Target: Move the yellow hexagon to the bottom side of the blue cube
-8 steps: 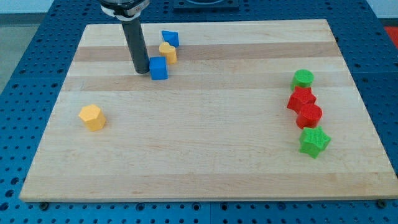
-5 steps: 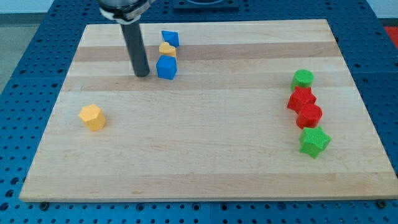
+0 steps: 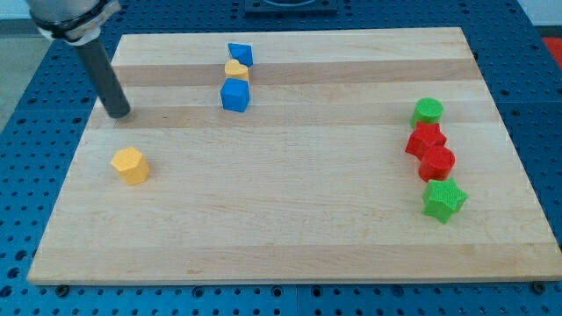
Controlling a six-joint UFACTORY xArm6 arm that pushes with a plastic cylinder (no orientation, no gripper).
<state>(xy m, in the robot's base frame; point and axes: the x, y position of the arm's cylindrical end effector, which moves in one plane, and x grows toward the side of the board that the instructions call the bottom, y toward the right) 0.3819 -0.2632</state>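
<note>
Wooden board (image 3: pixel 290 219); my tip (image 3: pixel 118 113) apart from yellow hexagon (image 3: pixel 130 165).

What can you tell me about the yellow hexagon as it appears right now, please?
The yellow hexagon is a small, chunky six-sided block in matte yellow-orange, resting flat on the wooden board near the view's left edge. Nothing touches it. My tip stands apart from it, toward the view's top. The blue cube lies well off toward the view's upper right.
</note>
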